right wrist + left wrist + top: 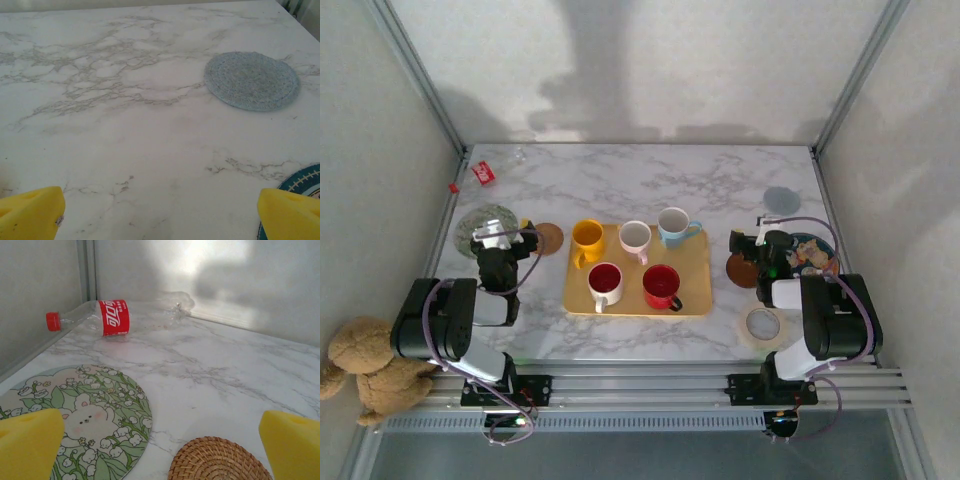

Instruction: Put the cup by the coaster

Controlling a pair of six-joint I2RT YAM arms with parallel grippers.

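Observation:
Several cups stand on a tan tray [698, 292] in the middle of the table: a yellow cup [586, 236], a white cup [635, 237], a light blue cup [672, 226], a white cup with a red inside [605, 284] and a red cup [661, 286]. A wicker coaster [549, 238] [220, 462] lies left of the tray. My left gripper [507, 238] [160, 450] is open and empty just beside it. My right gripper [758, 246] [160, 215] is open over bare marble, right of the tray. A grey-blue coaster [782, 200] [251, 80] lies ahead of it.
A green floral mat [486, 220] [75, 420] and a lying plastic bottle [490, 170] [112, 315] are at the far left. A brown coaster [740, 272], a teal patterned mat [817, 252] [304, 181] and a tape roll [761, 326] sit on the right. A teddy bear [365, 365] lies off the table's left.

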